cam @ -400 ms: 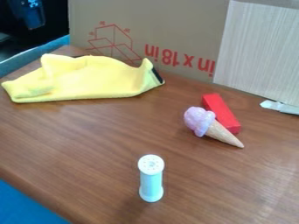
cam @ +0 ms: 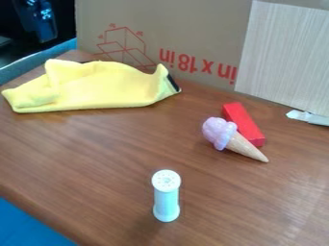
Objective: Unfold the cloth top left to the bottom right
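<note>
At the top left corner, the black arm's gripper end (cam: 42, 23) hangs in shadow, beyond the table edge and above and behind the cloth; its details are lost in the dark. The yellow cloth (cam: 99, 89) lies bunched and folded at the table's upper left. Its left end tapers to a rounded corner, a raised fold stands near its upper left, and its right end peaks beside a dark tag. A gap separates the gripper end from the cloth.
A cardboard box (cam: 186, 29) and a pale panel (cam: 286, 57) stand behind the wooden table (cam: 96, 158). An ice cream cone toy (cam: 234, 139) touches a red block (cam: 244, 124) at right. A white-capped cylinder (cam: 166, 197) stands front centre. A whitish object (cam: 308, 117) lies far right.
The dark gripper end at the top left has shifted slightly right and down. The cloth and the other objects have kept their places.
</note>
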Action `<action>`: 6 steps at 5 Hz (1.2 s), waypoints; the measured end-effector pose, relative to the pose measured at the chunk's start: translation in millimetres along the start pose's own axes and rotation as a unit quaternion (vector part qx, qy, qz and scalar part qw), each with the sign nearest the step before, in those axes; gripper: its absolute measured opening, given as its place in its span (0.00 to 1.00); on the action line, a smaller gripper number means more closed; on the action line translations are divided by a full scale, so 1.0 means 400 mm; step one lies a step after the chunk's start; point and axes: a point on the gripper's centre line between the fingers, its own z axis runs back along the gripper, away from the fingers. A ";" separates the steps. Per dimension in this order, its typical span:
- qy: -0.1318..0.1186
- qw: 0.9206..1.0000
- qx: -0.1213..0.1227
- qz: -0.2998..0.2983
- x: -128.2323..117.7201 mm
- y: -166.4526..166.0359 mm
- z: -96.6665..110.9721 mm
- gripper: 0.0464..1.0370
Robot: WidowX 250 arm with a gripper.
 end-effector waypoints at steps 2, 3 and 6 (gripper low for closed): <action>0.005 0.999 -0.005 0.031 0.050 0.067 -0.017 0.96; -0.003 0.999 0.006 0.042 0.073 0.108 -0.047 0.96; -0.040 0.996 0.047 0.058 0.103 0.140 -0.097 0.96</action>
